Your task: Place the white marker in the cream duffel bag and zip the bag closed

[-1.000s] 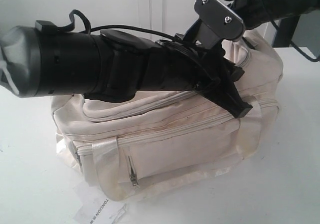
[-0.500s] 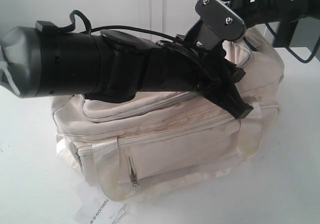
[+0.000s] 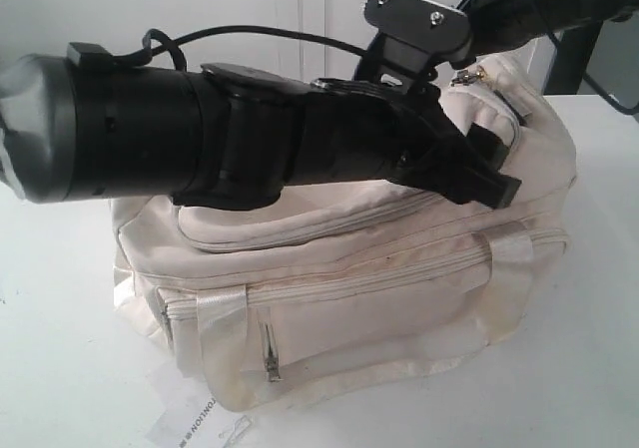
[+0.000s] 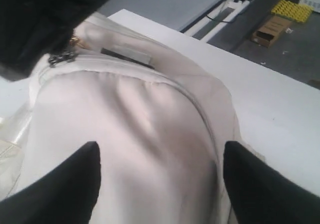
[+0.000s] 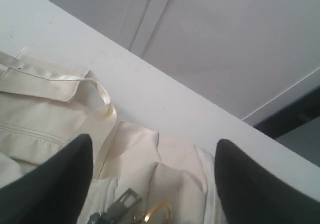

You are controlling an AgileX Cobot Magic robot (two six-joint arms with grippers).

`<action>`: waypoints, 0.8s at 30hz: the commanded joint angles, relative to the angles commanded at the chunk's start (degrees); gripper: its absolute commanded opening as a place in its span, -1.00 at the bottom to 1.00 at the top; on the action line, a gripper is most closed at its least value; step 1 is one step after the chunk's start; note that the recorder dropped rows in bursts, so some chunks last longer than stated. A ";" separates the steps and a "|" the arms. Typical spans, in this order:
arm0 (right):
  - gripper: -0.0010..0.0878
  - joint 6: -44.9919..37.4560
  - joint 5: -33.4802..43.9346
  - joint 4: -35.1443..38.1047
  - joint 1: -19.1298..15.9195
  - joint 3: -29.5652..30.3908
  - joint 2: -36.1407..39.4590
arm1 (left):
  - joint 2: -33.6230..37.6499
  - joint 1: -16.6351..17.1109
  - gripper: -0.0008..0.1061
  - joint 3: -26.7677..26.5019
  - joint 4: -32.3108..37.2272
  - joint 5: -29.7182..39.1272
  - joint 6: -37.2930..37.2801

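The cream duffel bag lies on the white table, and its curved top zip flap looks shut. My left gripper is open, its black fingers spread over the flap near the bag's right end. My right gripper is open above the far end of the bag. The grey zip pull and a gold ring lie just under and between its fingers. The pull also shows in the left wrist view. The white marker is out of view.
A white paper tag with printed text lies on the table in front of the bag. A satin strap handle lies flat beside the bag. The table edge and the floor with a cardboard box are beyond the bag.
The bag's right end has sunk and shifted right. My left gripper stayed where it was, and the right arm moved up and left over the zip pull.
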 joint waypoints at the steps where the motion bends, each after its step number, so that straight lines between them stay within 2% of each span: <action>1: 0.49 0.85 1.87 0.00 0.00 -0.37 -0.59 | -0.59 0.00 0.37 0.00 0.00 0.58 0.00; 4: 0.49 2.62 10.18 0.00 -0.75 -3.03 -0.99 | -2.37 0.00 0.37 0.00 0.00 1.35 0.00; 8: 0.43 3.26 20.06 2.80 -4.34 -6.77 -0.88 | -4.94 0.00 0.37 1.53 0.00 1.72 0.00; 12: 0.42 1.21 23.75 9.40 -9.04 -8.12 -0.46 | -7.40 0.00 0.29 4.88 0.00 -0.49 2.98; 14: 0.42 -1.95 26.27 13.13 -10.39 -8.12 0.95 | -8.74 0.00 0.24 6.84 0.00 -2.17 3.09; 17: 0.40 -2.79 28.50 13.50 -11.41 -8.12 3.47 | -10.35 0.00 0.18 9.57 0.00 -5.67 5.74; 22: 0.10 -2.79 28.81 13.50 -11.41 -8.12 6.15 | -12.26 0.00 0.12 11.77 0.00 -20.04 10.24; 24: -0.18 -3.45 29.24 13.37 -11.41 -8.12 6.94 | -12.84 0.00 0.12 12.11 0.00 -26.15 11.30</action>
